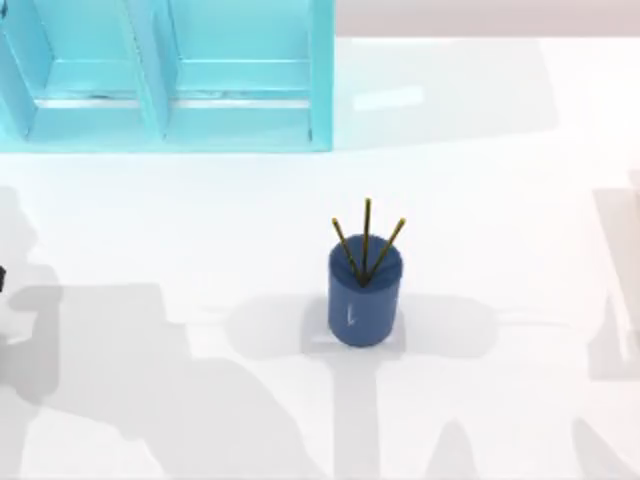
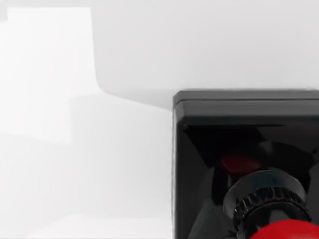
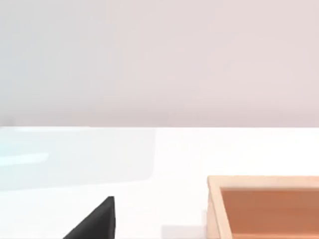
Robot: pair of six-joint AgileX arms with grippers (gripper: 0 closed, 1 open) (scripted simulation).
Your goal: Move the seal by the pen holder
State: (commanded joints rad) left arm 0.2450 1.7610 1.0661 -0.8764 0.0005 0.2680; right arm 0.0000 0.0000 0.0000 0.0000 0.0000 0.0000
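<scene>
— Where was the seal (image 2: 249,169)?
— Close under my left wrist camera, well left of the pen holder (image 1: 364,290). I couldn't tell the left gripper's state.
— Farther off?
— Only a cyan shelf (image 1: 170,75), likely irrelevant.

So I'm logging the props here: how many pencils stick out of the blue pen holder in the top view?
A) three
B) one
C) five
A: three thin yellow-brown pencils fan out of the upright dark blue pen holder in the top view.
</scene>
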